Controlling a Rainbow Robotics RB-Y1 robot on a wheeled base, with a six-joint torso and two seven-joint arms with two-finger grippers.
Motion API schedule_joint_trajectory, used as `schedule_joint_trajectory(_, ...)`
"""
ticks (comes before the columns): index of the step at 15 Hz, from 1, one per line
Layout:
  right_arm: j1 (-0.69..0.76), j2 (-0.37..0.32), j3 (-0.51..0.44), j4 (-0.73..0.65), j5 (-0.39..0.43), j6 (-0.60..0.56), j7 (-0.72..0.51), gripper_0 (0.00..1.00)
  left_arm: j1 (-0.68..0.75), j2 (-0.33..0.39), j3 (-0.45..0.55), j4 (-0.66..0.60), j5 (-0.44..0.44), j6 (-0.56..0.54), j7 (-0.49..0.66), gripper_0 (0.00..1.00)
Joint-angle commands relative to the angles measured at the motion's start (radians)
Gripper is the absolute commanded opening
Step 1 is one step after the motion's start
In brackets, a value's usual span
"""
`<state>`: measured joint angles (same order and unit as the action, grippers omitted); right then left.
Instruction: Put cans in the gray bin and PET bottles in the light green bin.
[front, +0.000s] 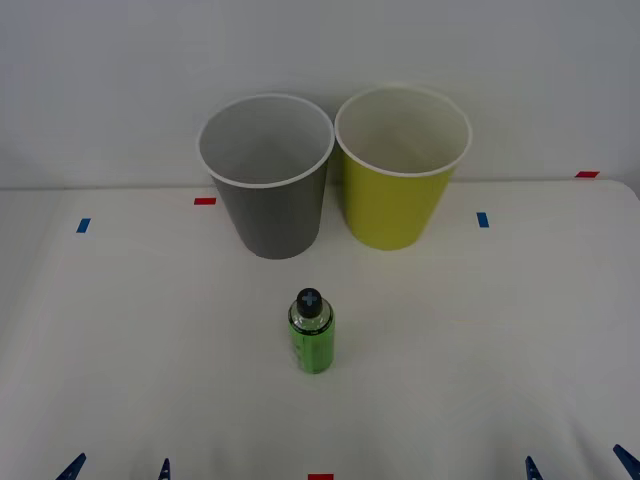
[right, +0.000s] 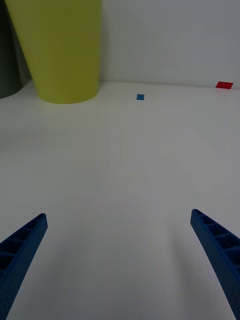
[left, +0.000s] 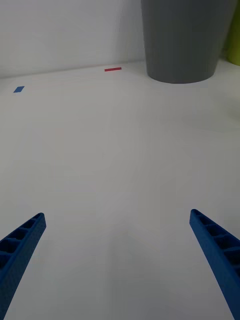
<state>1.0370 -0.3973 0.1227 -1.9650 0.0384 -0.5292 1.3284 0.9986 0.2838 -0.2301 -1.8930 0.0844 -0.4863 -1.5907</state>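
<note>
Although both arms waited low at the near edge of the table (front: 120, 330), nothing had yet been taken up. The left gripper (front: 118, 468) showed as two blue tips at the near left, spread wide and empty; the right gripper (front: 578, 465) stood the same at the near right, its fingers (right: 25, 245) parted and holding nothing.

The bottle (front: 311, 335) stood upright near the table's middle, between the two grippers and apart from both, black cap (front: 310, 298) up. Behind it the gray bin (front: 266, 180) and the green bin (front: 403, 170) stood side by side at the far edge, rims nearly touching, gray on the left. The bottle stood closer to the gray one, yet it belonged in the green.

It looked small and light, probably thin plastic, whose smooth round wall could slip or turn between ribbed fingers. Whether it held liquid could not be told. The wall would likely give under a hard squeeze, so a moderate grip seemed wise. Being narrow and upright, it might topple if a finger nudged it first. The best hold appeared to be across the green body, about mid-height, below the shoulder; the cap seemed too small to hold securely. The right gripper, on the green bin's side, seemed the natural choice.
</note>
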Motion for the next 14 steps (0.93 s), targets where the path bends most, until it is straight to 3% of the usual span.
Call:
schedule_joint_trajectory(1,0.0,0.0,0.0,0.0,0.0,0.0,0.0,1.0,0.0,0.0,0.0,0.0,0.0,0.0,0.0,1.0)
schedule_joint_trajectory(14,0.0,0.0,0.0,0.0,0.0,0.0,0.0,1.0,0.0,0.0,0.0,0.0,0.0,0.0,0.0,1.0)
